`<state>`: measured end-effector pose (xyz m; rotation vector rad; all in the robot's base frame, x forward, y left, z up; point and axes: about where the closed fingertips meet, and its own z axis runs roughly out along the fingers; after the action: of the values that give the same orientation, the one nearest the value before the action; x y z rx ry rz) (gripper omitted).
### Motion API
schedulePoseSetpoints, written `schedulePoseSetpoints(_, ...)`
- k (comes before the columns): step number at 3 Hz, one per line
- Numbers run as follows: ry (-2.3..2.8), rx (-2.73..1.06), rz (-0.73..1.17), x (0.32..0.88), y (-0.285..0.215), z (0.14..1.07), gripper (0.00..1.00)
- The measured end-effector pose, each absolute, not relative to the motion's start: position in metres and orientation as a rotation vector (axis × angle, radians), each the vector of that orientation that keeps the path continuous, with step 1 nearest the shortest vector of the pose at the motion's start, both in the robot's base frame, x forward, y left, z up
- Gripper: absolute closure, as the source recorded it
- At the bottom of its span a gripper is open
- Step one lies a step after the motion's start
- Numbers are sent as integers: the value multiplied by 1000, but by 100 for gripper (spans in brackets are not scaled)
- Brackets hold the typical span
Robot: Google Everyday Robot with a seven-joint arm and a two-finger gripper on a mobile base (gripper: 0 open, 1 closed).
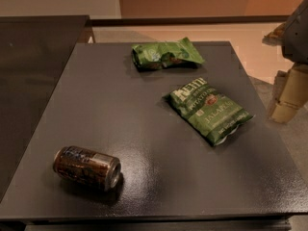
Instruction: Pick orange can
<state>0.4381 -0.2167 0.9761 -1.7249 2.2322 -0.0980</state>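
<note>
Orange can [86, 167] lies on its side near the dark table's [144, 105] front-left corner, well apart from the jalapeño chip bag [211, 109]. Gripper [285, 110] hangs beyond the right edge, wide open.

green bag [166, 54], jalapeño bag [210, 110], dark table [106, 105]

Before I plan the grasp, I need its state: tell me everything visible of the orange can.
The orange can lies on its side near the front left corner of the dark table, touching only the tabletop. It is a small metal cylinder with a dark brownish-orange patterned label, bluish marks, a silver band and a shiny end facing front-right. The hand hangs beyond the table's right edge, far from it.
</note>
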Motion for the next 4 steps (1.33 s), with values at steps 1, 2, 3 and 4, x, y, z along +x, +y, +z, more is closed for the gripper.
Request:
schedulePoseSetpoints(1,2232,-1725,-98,438,-217,976,0)
schedulePoseSetpoints(2,2207,-1744,-100,436,-211,978,0)
schedulePoseSetpoints(3,2113,-1818,-57,425,-180,978,0)
schedulePoseSetpoints(4,2014,-1894,-8,409,-133,971,0)
